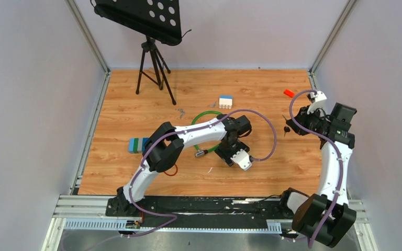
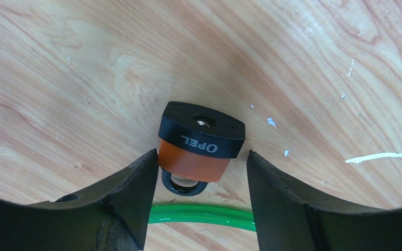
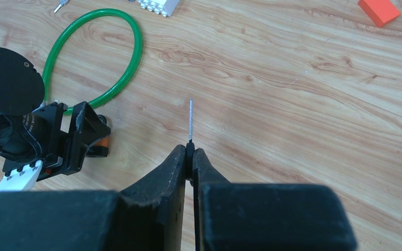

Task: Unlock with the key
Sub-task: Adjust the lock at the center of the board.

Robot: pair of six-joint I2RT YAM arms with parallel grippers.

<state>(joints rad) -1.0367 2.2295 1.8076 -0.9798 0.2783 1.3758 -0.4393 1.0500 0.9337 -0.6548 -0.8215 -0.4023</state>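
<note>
Steadying the padlock (image 2: 201,141) comes first: it lies on the worktop (image 2: 57,78) between the fingers (image 2: 131,188) of the wide-open, empty left tool (image 2: 200,159), keyhole (image 2: 203,122) end just past them. The right tool (image 3: 191,154), clamped on the key (image 3: 190,117), blade straight ahead, must align with that keyhole.

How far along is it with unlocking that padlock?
Done: the right gripper is shut on the key, its blade pointing out ahead. In hand: the left gripper sits open on either side of the orange padlock, whose keyhole faces the wrist camera. Left: the key is away from the padlock, so it has yet to be inserted and turned.
</note>
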